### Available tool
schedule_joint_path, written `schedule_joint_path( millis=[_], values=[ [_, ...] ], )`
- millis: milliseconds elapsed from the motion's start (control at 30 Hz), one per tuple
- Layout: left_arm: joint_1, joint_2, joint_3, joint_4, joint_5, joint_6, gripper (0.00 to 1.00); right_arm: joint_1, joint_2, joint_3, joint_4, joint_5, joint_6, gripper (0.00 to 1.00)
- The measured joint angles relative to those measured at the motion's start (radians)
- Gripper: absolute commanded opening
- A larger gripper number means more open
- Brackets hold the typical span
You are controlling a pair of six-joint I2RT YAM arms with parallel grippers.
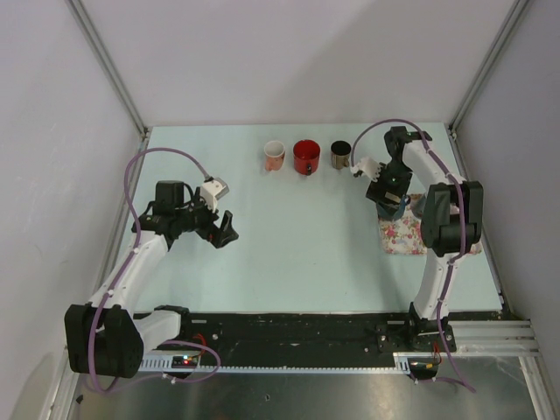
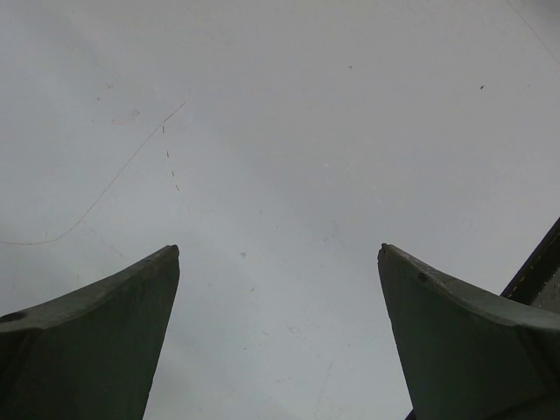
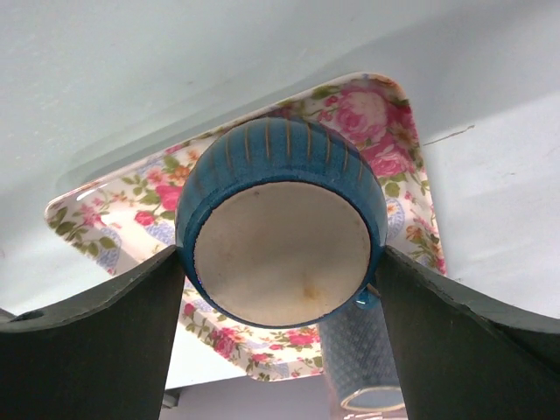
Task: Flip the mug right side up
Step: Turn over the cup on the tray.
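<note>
Right gripper [image 3: 280,254] points down at a blue mug [image 3: 282,153] and has one dark finger [image 3: 105,341] pressed against each side of it, so the jaws stand wide but closed on the mug. The mug's pale unglazed base faces the wrist camera, its ribbed blue wall falling away beneath, so it is upside down. It sits over a floral tray [image 3: 385,131]; whether it rests on the tray or hangs just above it cannot be told. A pale blue textured piece with a light rim [image 3: 363,367] shows just under the mug at the lower edge of that view, too cropped to identify. From above, the tray lies on the right side of the pale green table [image 1: 297,245], beside the right arm. Left gripper [image 1: 220,229] hovers over bare table on the left, well apart from the mug, its jaws spread wide with nothing between them. Along the far edge stand a pink mug [image 1: 274,156], a red mug [image 1: 306,157] and a dark mug [image 1: 340,155], all mouth up.
</note>
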Motion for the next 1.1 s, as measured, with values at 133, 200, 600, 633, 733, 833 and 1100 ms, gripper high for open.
schedule_joint_path(
  millis=[133, 200, 600, 633, 733, 833, 1100],
  values=[
    [0.000, 0.000, 0.000, 0.000, 0.000, 0.000, 0.98, 0.014, -0.062, -0.032, -0.018, -0.010, -0.039, 0.40],
    [0.001, 0.000, 0.000, 0.000, 0.000, 0.000, 0.98, 0.019, -0.083, -0.034, -0.024, -0.021, -0.058, 0.36],
    [0.001, -0.001, 0.000, 0.000, 0.003, 0.000, 0.98, 0.057, -0.150, -0.052, -0.017, -0.025, -0.061, 0.32],
    [0.001, -0.001, 0.000, 0.000, 0.004, 0.000, 0.98, 0.062, -0.150, -0.053, -0.011, -0.025, -0.047, 0.32],
    [0.001, -0.001, 0.000, 0.000, 0.004, 0.000, 0.98, 0.097, -0.150, -0.072, 0.023, -0.029, 0.001, 0.32],
    [0.001, -0.001, 0.000, 0.000, 0.004, 0.000, 0.98, 0.155, -0.150, -0.096, 0.062, -0.038, 0.061, 0.32],
    [0.007, -0.001, 0.000, 0.000, 0.004, 0.000, 0.98, 0.327, -0.150, -0.181, 0.234, -0.024, 0.262, 0.31]
  ],
)
